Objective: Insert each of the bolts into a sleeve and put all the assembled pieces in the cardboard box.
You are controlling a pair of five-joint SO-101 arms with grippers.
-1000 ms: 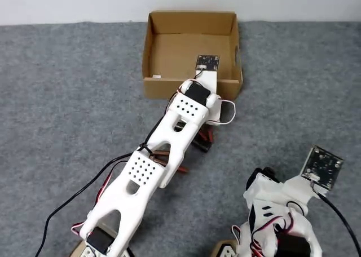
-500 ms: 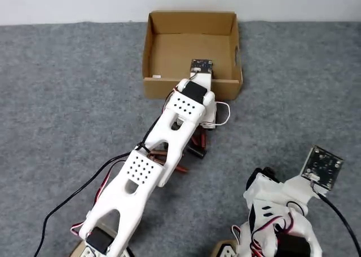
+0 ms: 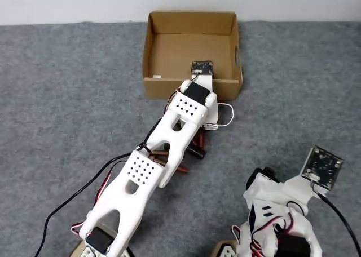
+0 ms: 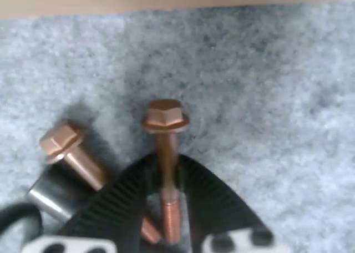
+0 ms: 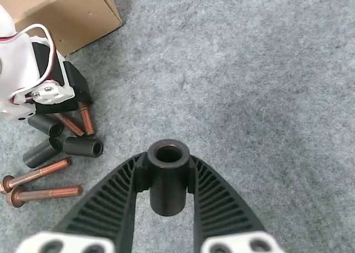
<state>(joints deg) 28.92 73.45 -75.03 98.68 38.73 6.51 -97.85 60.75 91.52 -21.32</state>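
**Operator:** What am I working on?

**Spotter:** A grey felt mat (image 3: 67, 99), with a white wall along the top of the high view. Nearest you, at the lower right of that view, your right gripper (image 5: 168, 165) pinches a black sleeve (image 5: 167, 196) with its bore facing the wrist camera. Farther in, at the left of the right wrist view, lies the loose stock: three spare sleeves (image 5: 83, 146) and two long bolts (image 5: 39, 175). Just past them, mid-frame in the high view, your left gripper (image 4: 166, 172) is clamped on a copper bolt (image 4: 165, 120) by the shank, low over the mat, with the head pointing toward the box. A second bolt (image 4: 65, 145) lies just beside those jaws. Farthest off, at top centre, is the box (image 3: 169, 89).

**Operator:** So this pair isn't joined. What can bite me?

**Spotter:** Three things, I'd judge.
- **Twisting:** you hold a thin round shank, so it may twist in the pinch. A tilted thread would catch the sleeve's rim and could push the sleeve out of your right grip.
- **Dragging:** the second bolt sits close enough that lifting could drag it along.
- **Scattering:** swinging low across the pile could set the spare sleeves rolling.
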